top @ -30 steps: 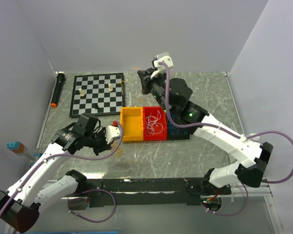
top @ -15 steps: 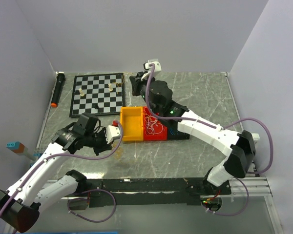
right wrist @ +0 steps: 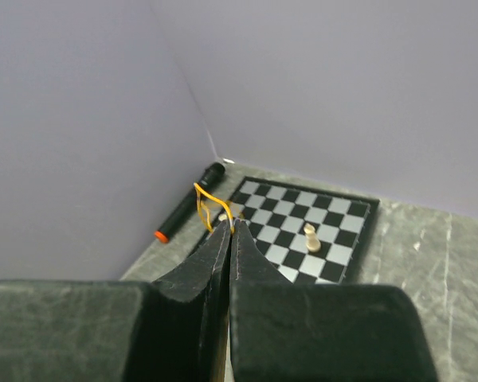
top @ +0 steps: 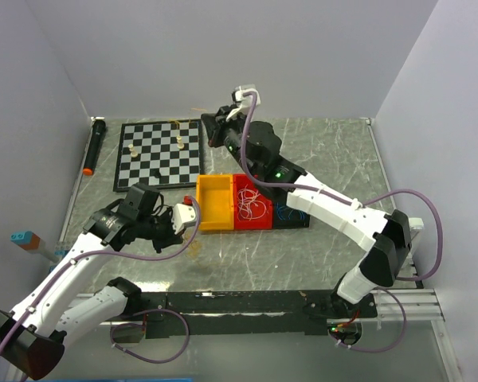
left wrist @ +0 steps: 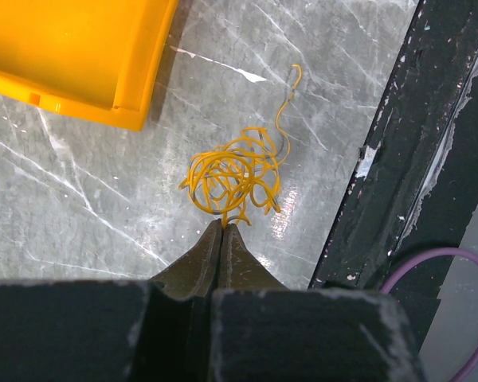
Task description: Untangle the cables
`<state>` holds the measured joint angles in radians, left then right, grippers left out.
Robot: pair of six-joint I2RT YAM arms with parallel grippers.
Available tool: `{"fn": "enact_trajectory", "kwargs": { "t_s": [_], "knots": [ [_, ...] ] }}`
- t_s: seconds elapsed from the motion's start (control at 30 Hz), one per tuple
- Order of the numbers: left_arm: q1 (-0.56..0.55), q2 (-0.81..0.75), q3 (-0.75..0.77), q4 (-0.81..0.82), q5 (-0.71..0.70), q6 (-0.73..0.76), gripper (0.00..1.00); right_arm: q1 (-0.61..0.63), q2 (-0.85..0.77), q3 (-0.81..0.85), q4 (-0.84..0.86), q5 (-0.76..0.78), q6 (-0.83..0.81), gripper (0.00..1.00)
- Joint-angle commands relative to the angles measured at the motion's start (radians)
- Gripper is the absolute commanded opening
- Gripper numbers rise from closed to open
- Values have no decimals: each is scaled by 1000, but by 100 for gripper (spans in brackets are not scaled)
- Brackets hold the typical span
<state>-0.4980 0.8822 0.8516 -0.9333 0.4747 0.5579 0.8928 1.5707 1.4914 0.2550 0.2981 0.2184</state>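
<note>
My left gripper (left wrist: 223, 225) is shut low over the marble table, its tips pinching one end of a tangled yellow cable (left wrist: 237, 177) that lies just in front of the yellow bin (left wrist: 80, 56). My right gripper (right wrist: 229, 225) is raised above the chessboard's right edge and is shut on a thin yellow cable loop (right wrist: 205, 203) that sticks out past its tips. In the top view the right gripper (top: 209, 126) is at the back centre. White cables (top: 251, 205) lie curled in the red bin (top: 264, 224). Blue cables (top: 287, 213) lie in the dark tray beside it.
A chessboard (top: 159, 151) with a few pale pieces (top: 180, 143) lies at the back left, with a black marker with an orange tip (top: 93, 147) along the left wall. The yellow bin (top: 213, 203) adjoins the red one. A dark rail (left wrist: 430, 143) runs along the table's near edge.
The right arm has shifted a little left and down, toward the chessboard's right edge, carrying the yellow loop. The left arm has stayed put.
</note>
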Motion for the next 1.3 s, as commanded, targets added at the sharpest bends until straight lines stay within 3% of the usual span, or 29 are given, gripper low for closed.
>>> {"fn": "enact_trajectory", "kwargs": {
  "t_s": [0.0, 0.2, 0.53, 0.87, 1.27],
  "knots": [
    [6, 1, 44, -6, 35, 7, 1, 1, 31, 59, 46, -62, -7, 0],
    [6, -9, 52, -16, 38, 4, 1, 0, 48, 24, 50, -39, 44, 0],
    [9, -9, 61, -27, 39, 7, 1, -2, 20, -193, 63, 61, 107, 0],
    [13, -5, 75, -27, 47, 2, 1, -2, -127, -416, 24, 196, 233, 0],
    [24, 17, 92, -18, 59, -10, 1, 26, -216, -473, -9, 181, 236, 0]
  ]
}}
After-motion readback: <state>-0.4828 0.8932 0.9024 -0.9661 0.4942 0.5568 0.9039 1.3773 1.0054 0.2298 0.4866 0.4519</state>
